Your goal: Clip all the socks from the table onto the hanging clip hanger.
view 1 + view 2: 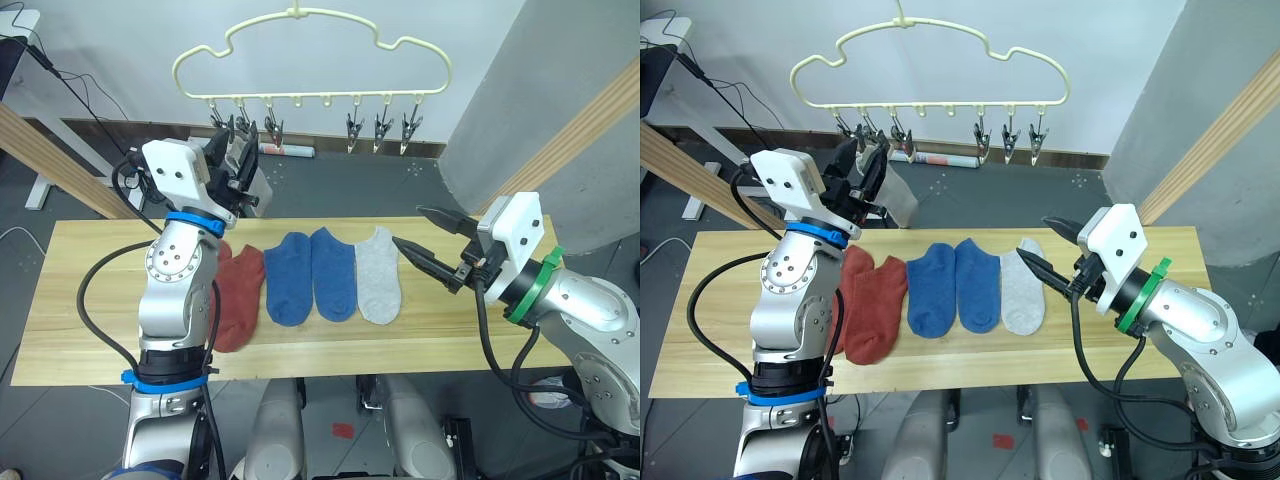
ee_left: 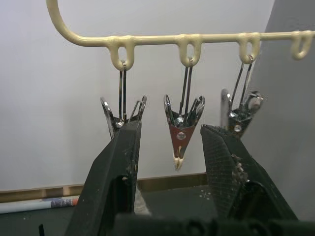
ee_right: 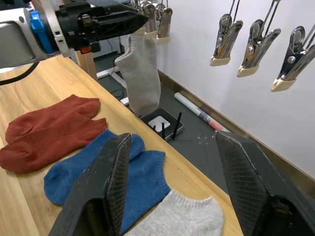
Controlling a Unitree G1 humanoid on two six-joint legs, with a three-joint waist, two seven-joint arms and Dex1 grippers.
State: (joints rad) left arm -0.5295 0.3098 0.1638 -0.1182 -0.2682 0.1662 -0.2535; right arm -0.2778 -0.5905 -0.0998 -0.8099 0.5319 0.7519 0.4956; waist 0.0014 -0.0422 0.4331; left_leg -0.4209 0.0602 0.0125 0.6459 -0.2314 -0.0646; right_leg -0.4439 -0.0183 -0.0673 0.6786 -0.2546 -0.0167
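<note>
Five socks lie in a row on the table: two rust-red socks, two blue socks and a grey sock. Another grey sock hangs from a clip at the left end of the pale yellow clip hanger. My left gripper is raised at those left clips and open, with a bare metal clip showing between its fingers. Over the table just right of the grey sock, my right gripper is open and holds nothing.
Three bare clips hang at the hanger's right end. Slanted wooden poles stand at both sides of the table. A grey curtain is at the right. On the floor behind the table lie a paper roll and a small black box.
</note>
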